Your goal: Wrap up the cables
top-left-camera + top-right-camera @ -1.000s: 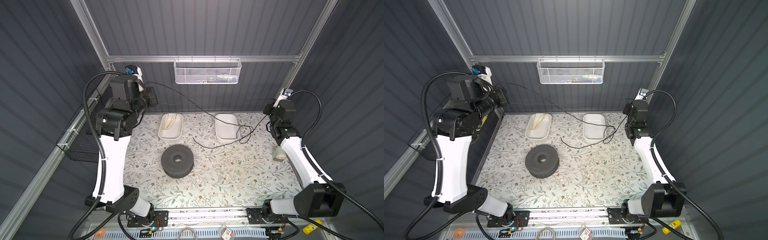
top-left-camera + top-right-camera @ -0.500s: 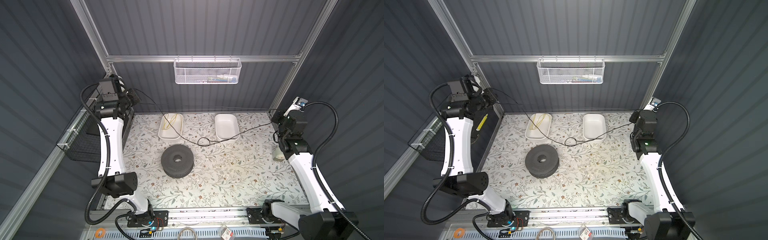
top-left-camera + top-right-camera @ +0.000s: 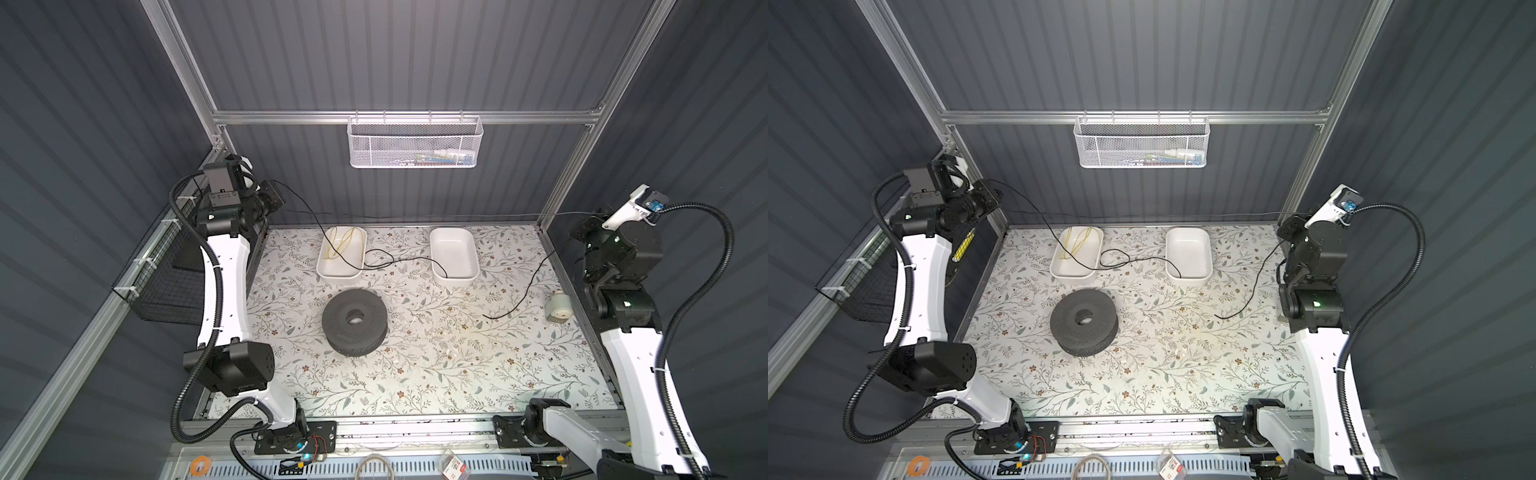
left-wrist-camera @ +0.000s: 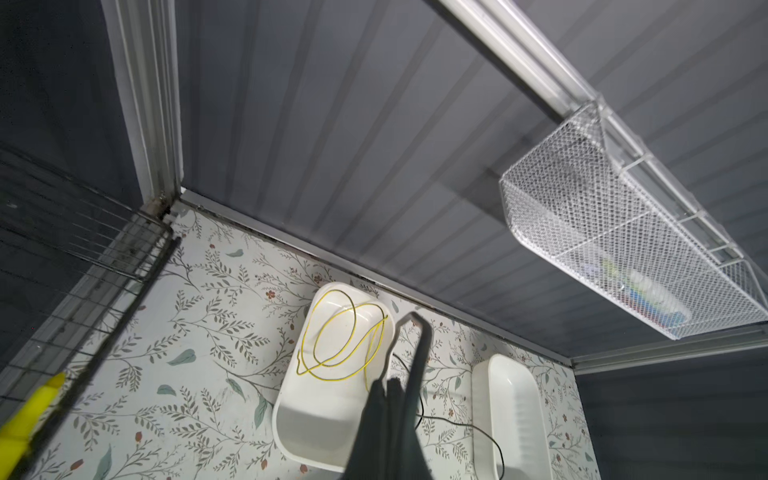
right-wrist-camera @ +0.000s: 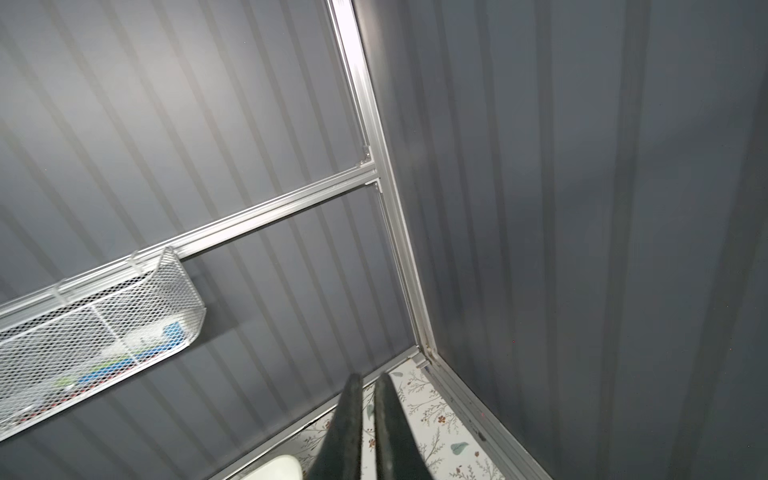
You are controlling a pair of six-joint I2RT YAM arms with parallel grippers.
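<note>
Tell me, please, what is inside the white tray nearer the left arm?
A loose coil of yellow cord, with the black cable crossing over the tray. Nothing else shows; the floor right beneath them is hidden.

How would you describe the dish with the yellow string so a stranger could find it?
Find the flowered tabletop and look along its far edge, below the white wire basket on the back wall. Two white trays sit there; it is the tray on the robot's left. Only it holds a loose yellow cord, and a thin black cable crosses over it.
</note>
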